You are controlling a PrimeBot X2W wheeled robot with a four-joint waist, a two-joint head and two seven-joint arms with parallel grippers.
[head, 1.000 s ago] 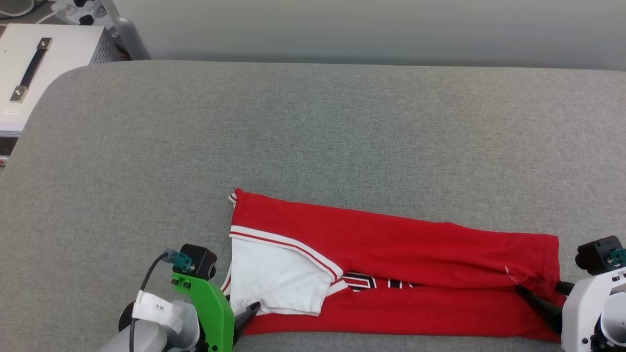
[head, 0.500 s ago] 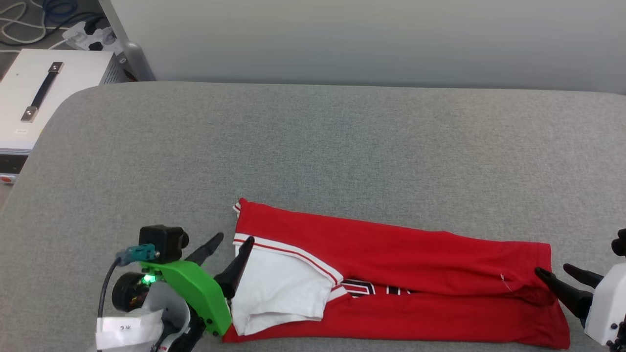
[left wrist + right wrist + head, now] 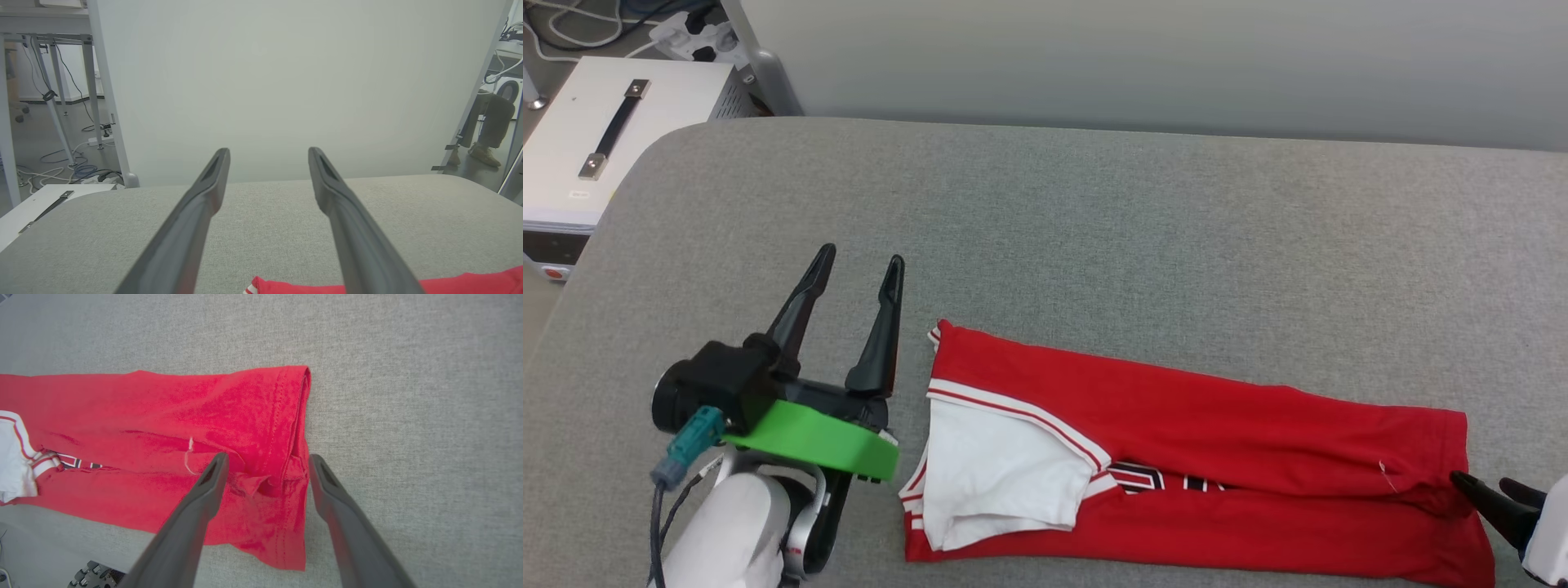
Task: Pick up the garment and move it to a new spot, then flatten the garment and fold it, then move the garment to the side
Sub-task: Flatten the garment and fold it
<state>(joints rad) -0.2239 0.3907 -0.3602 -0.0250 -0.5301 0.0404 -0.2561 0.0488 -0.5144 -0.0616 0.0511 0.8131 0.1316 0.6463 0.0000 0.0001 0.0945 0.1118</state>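
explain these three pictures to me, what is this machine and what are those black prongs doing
This is a two-armed robot. The wide picture comes from a camera on its head, looking down at a grey padded surface. The other two come from cameras on its wrists, looking along each arm's two dark fingers. On the surface lies a red shirt with a white sleeve, folded into a long strip. The left tool is beside the shirt's sleeve end, the right tool at its hem end. Both are open and hold nothing.
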